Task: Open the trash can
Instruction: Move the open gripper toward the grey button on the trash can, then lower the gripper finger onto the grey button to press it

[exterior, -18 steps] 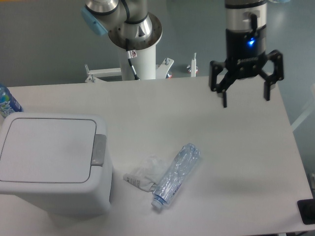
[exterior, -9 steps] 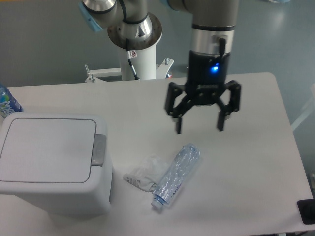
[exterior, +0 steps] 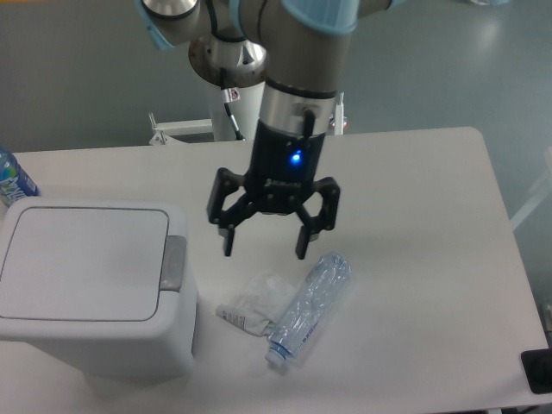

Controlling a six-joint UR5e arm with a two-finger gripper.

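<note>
The two black fingers of the two-finger gripper (exterior: 265, 252) hang spread wide, tips pointing down with nothing between them, a stance that suits pressing or nudging rather than grasping. They hover above the white table (exterior: 414, 259), just right of the large white boxy plastic trash can (exterior: 90, 289) and just beyond the crushed clear plastic bottle (exterior: 308, 308) and the crumpled white wrapper (exterior: 256, 308) lying beside it; whether the tips are at lid height cannot be told from this one view.

The trash can stands at the near left of the table, its flat hinged lid (exterior: 82, 261) lying down, so it is not yet open. Its grey push-button tab (exterior: 173, 262) sits on the lid's right edge, facing the gripper, which is probably why the arm approaches from that side: pressing this tab looks like the way to release the lid. The bottle and wrapper lie near centre, apart from the can, likely waiting as rubbish. A blue-capped bottle (exterior: 12, 178) peeks in at the far left edge.
</note>
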